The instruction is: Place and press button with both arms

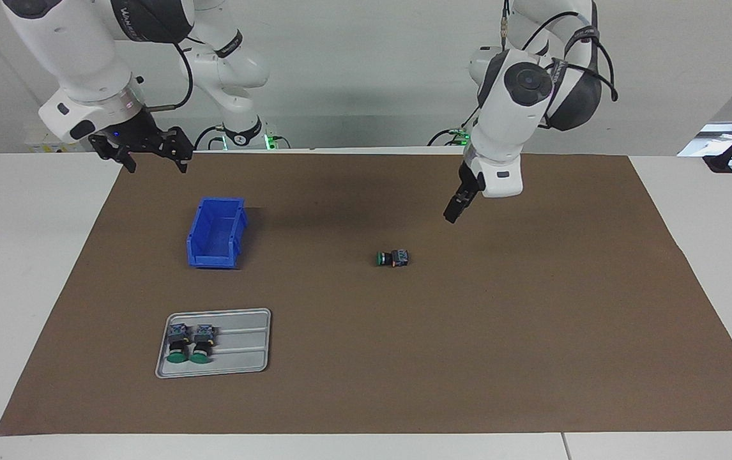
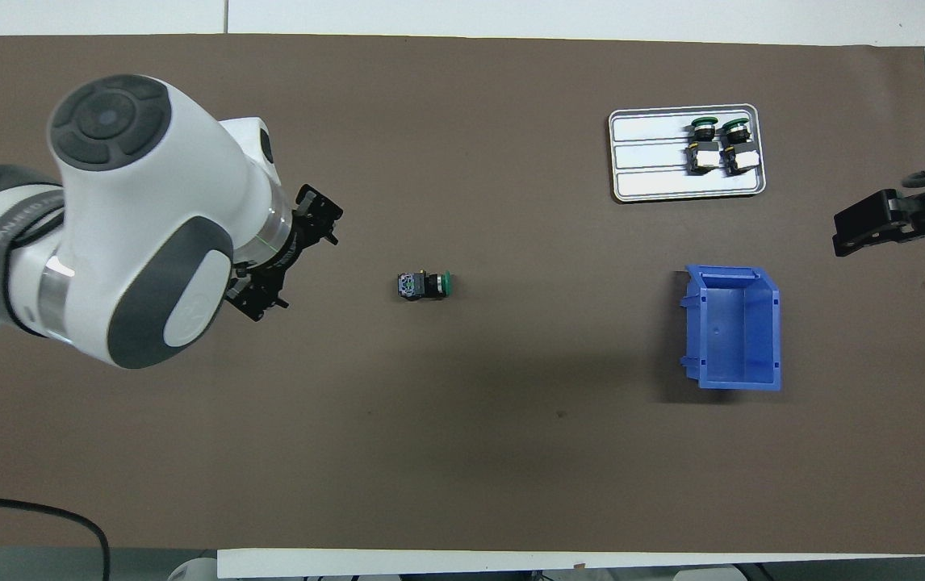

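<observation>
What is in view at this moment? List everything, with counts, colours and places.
Loose button: one, green cap, black neck, lying on its side mid-mat.
Buttons on tray: two, green caps, side by side, caps pointing away from the robots.
Tray: one, grey metal, farther from the robots than the bin, toward the right arm's end.
Bin: one, blue, nothing visible inside, toward the right arm's end.
Mat: one, brown, covering most of the white table.
Left gripper: black, open, raised over the mat near the loose button.
Right gripper: black, open, waiting raised over the mat's edge.
</observation>
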You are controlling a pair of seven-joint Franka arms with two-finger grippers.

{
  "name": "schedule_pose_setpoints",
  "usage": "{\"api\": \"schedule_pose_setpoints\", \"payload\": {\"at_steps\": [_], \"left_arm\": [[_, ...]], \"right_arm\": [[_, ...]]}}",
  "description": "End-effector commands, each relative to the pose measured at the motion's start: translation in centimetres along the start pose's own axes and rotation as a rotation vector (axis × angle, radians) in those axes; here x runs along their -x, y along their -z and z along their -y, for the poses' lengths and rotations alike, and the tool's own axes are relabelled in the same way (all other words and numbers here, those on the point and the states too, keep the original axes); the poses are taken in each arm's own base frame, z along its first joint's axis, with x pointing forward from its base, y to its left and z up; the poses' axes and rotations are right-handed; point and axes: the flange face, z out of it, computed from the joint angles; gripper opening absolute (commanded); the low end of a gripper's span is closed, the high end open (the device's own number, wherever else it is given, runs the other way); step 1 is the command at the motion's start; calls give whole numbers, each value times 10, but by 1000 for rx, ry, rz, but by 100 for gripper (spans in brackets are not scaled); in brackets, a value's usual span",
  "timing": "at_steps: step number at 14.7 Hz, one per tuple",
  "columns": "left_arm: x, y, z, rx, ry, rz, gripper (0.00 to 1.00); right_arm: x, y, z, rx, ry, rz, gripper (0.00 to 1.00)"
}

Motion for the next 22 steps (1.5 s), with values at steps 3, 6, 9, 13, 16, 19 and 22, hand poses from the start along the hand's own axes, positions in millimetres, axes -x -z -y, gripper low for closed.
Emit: {"api": "schedule_pose_setpoints", "payload": {"at_steps": [3, 6, 9, 13, 16, 19, 22], "left_arm": [[43, -47, -21, 11, 145, -6, 100], [55, -80, -37, 25, 235, -10, 100], [69, -122, -50, 3, 311, -17, 100], [77, -154, -63, 33, 421, -18, 99], [80, -172, -65, 29, 485, -22, 99], [79, -173, -70, 59, 518, -16, 97], [77, -186, -73, 58, 516, -19, 95]], "right_arm": [[8, -1, -1, 2, 14, 5, 99], [8, 0, -1, 2, 14, 3, 99], [8, -1, -1, 2, 14, 5, 99], [8, -1, 0, 2, 16, 5, 99], [8, -1, -1, 2, 14, 5, 99], [8, -1, 0, 2, 16, 5, 99], [8, -1, 0, 2, 16, 5, 99]]}}
